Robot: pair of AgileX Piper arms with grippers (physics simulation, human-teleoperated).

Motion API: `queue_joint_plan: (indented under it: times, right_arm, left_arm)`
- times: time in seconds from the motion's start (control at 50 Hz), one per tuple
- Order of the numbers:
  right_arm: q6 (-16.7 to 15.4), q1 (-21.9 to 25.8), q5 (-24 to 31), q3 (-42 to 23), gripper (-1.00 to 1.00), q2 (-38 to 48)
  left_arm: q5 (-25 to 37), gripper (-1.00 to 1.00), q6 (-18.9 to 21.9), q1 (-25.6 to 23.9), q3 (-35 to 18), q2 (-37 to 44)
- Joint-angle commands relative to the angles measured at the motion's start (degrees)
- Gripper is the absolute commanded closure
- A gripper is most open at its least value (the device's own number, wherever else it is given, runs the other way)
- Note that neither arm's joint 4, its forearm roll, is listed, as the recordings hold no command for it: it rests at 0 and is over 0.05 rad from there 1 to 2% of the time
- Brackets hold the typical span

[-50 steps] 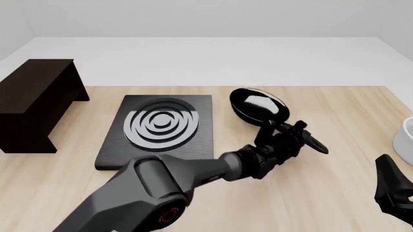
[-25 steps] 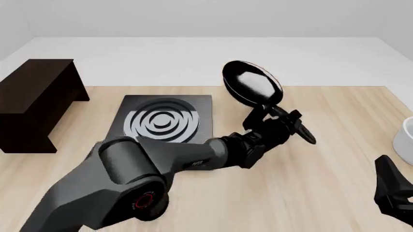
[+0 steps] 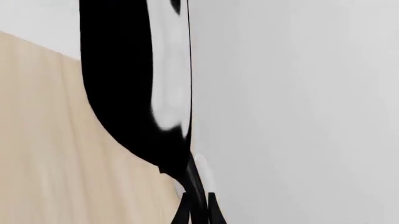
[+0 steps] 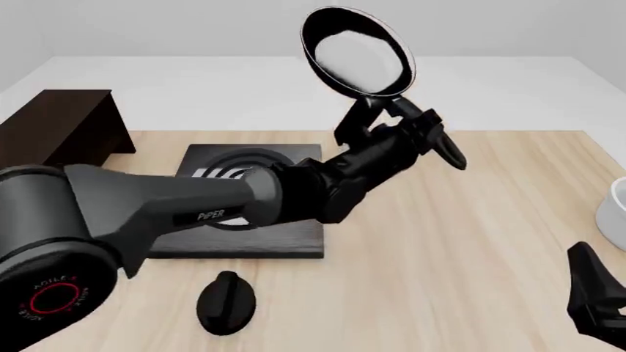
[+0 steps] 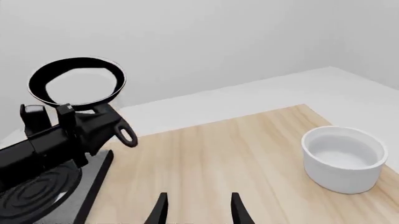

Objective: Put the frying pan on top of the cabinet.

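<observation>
Pale wood-grain table [image 4: 470, 242]; glossy round frying pan [image 4: 357, 53] apparently held aloft.

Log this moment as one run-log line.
left gripper: shut on small black frying pan, lifted | right gripper: open, idle | dark brown cabinet: top bare

The left arm covers much of the stove plate [image 4: 293, 158] — only its far edge and near strip show in the front view. The cabinet [image 4: 69, 121] is cut off behind that arm at the table's left edge. The white bowl [image 4: 618, 205] is clipped by the picture's right edge. In the left wrist view the frying pan [image 3: 118, 88] runs off the top — its handle is in view.
</observation>
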Motion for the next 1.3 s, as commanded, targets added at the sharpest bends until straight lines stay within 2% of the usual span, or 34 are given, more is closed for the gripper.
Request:
queue_joint_plan:
  times: [0.02, 0.08, 0.18, 0.36, 0.56, 0.68, 1.04, 1.3]
  right_arm:
    - [-0.25, 0.22, 1.13, -0.01, -1.00, -0.93]
    - [-0.50, 0.28, 1.19, -0.01, -1.00, -0.98]
    - [-0.67, 0.17, 1.21, -0.01, -1.00, -1.04]
    - [-1.07, 0.32, 1.37, -0.01, -1.00, -1.08]
    - [-1.31, 0.06, 1.37, -0.01, -1.00, -1.12]
    - [-1.32, 0.31, 1.37, -0.01, -1.00, -1.15]
    - [-1.22, -0.03, 1.22, 0.00, -1.00, -1.17]
    - [-1.42, 0.25, 1.19, -0.01, -1.00, -1.17]
  left_arm:
    - [-3.02, 1.00, 6.33, 2.43, 8.91, -14.58]
    - [-3.14, 1.00, 7.44, 3.21, 11.23, -17.72]
    - [-3.09, 1.00, 6.80, 4.94, 13.22, -20.14]
    - [-2.49, 1.00, 7.41, 11.94, 18.47, -26.88]
    - [-3.37, 1.00, 8.16, 17.51, 24.22, -33.43]
    - [-4.81, 1.00, 6.88, 20.94, 28.45, -35.96]
    - [-6.56, 1.00, 5.36, 28.21, 36.63, -44.53]
    - [-7.63, 1.00, 3.34, 34.79, 40.43, -45.03]
